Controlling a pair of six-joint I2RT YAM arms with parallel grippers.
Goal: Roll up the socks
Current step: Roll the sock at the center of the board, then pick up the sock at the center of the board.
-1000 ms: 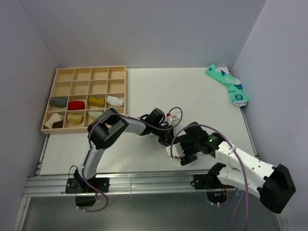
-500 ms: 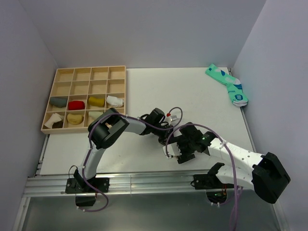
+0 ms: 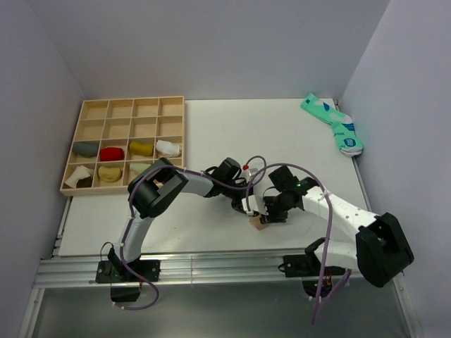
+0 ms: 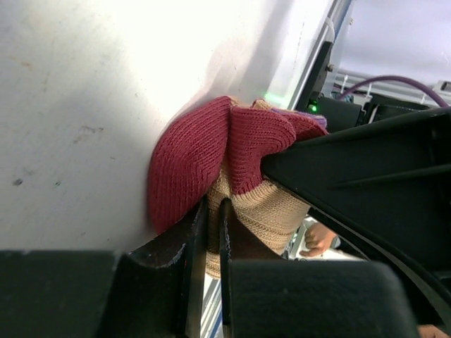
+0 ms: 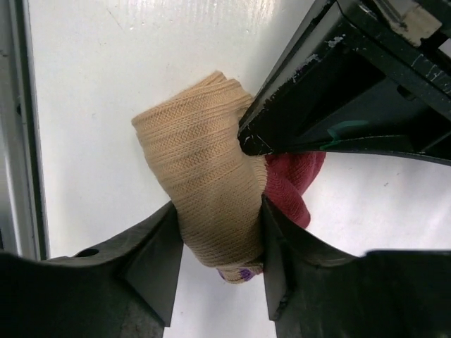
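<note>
Tan knitted sock with a maroon toe sits rolled on the white table; left end effector pinches its fold, right end effector clasps the roll, seemingly to stop unrolling.

In the top view we see soft, even light and faint shadows on the table. Beyond the left jaws the surface glares white, perhaps overexposed, while the left fingers sit dark and blurred. Between the right jaws the sock shows sharp knit.
</note>
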